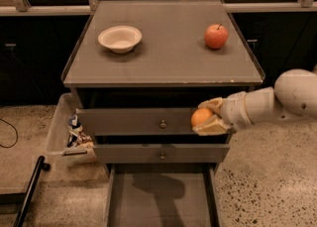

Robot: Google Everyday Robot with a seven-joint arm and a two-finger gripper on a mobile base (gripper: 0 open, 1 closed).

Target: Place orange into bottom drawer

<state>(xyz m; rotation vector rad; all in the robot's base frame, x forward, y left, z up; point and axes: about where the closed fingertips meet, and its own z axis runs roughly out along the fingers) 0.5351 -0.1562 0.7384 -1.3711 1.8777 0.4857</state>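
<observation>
Item: orange [200, 117], held. My gripper [206, 118] is clamped on it, one finger over the fruit and one under, above the bottom drawer [158, 201] and toward its right side, level with the upper knobbed drawer [133, 122]. Bottom drawer: pulled out, floor bare. Hazards, as I judge them: (1) the fruit hangs close in front of the drawer fronts above the bottom drawer, so a straight descent could scrape it on the middle drawer [143, 154] and work it out of my grip; (2) I sit near the line of the bottom drawer's right wall, so letting go without shifting left could land the orange on that wall or on the speckled floor [257, 181] beside it; (3) released from high above the bottom drawer, a smooth round fruit may bounce or roll out (the tray looks shallow). Apple [216, 36] and bowl [120, 38], well above the bottom drawer, lie outside my path.
</observation>
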